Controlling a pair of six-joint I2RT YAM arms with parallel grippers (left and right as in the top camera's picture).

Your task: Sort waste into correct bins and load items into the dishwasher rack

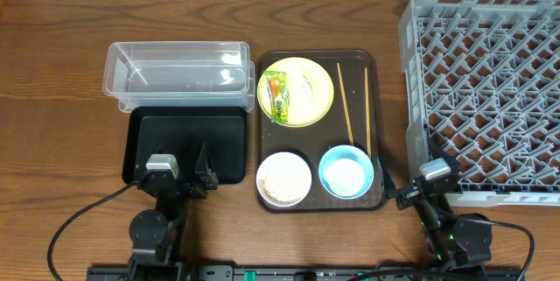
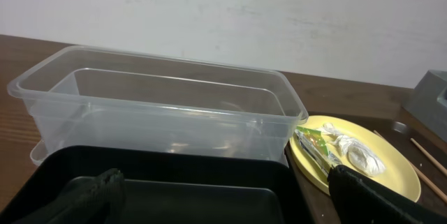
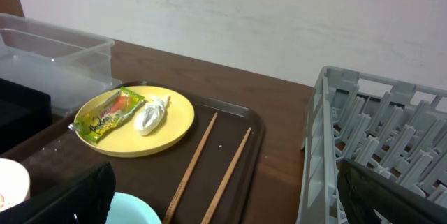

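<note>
1. Both my tools sit at the near table edge with jaws spread wide and empty. The left gripper (image 1: 185, 174) is over the black tray (image 1: 144, 145), and the right gripper (image 3: 227, 203) is between the brown tray (image 1: 376, 71) and the rack (image 1: 486, 88).
2. The wrapper (image 1: 277, 95) lies on the left side of the yellow plate (image 1: 311, 110), touching a white scrap (image 3: 150, 116).
3. I judge the wrapper should go first. I should descend from above, pinch only its crumpled middle, and avoid the plate rim and the clear tub (image 1: 175, 71) beside it.
</note>
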